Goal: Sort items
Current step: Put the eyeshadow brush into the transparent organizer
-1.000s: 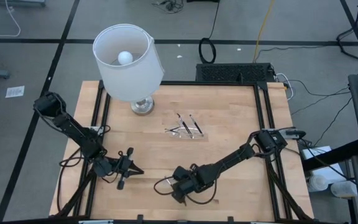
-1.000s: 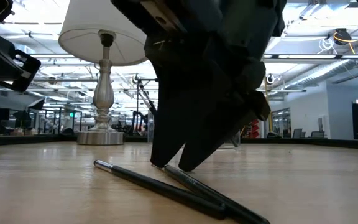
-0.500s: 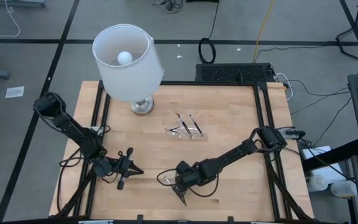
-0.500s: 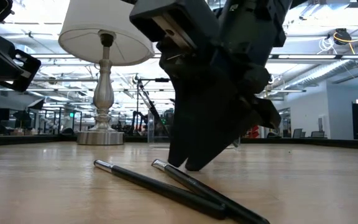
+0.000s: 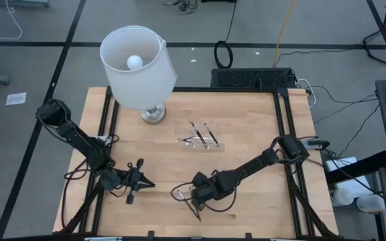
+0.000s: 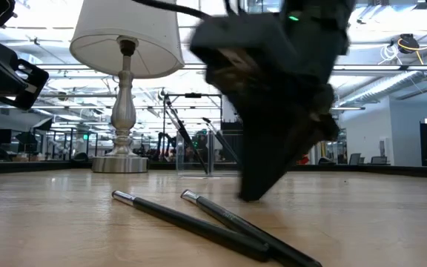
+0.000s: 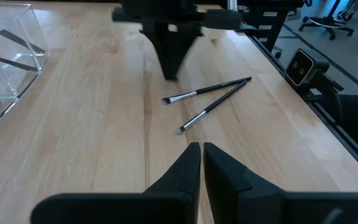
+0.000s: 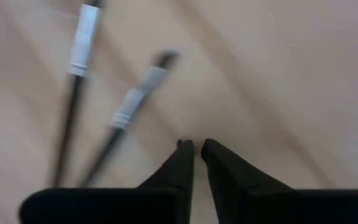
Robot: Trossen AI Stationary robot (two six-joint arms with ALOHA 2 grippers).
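Wooden table (image 5: 246,134) with dark edge rails, open workshop behind; white-shaded lamp (image 5: 138,65) at the far left corner; clear tray (image 5: 200,142) mid-table holding a few sticks, well apart from both arms. Two loose sticks (image 7: 210,99) flat on bare wood near the front edge, crossing at their dark ends, pale tips apart. Right gripper (image 8: 193,149) tip-down just beside them, fingers nearly pressed together, pinching nothing. Left gripper (image 7: 201,152) low over the front left, fingers together, empty; open wood between it and the sticks.

Dark jointed arms (image 5: 246,171), black cables
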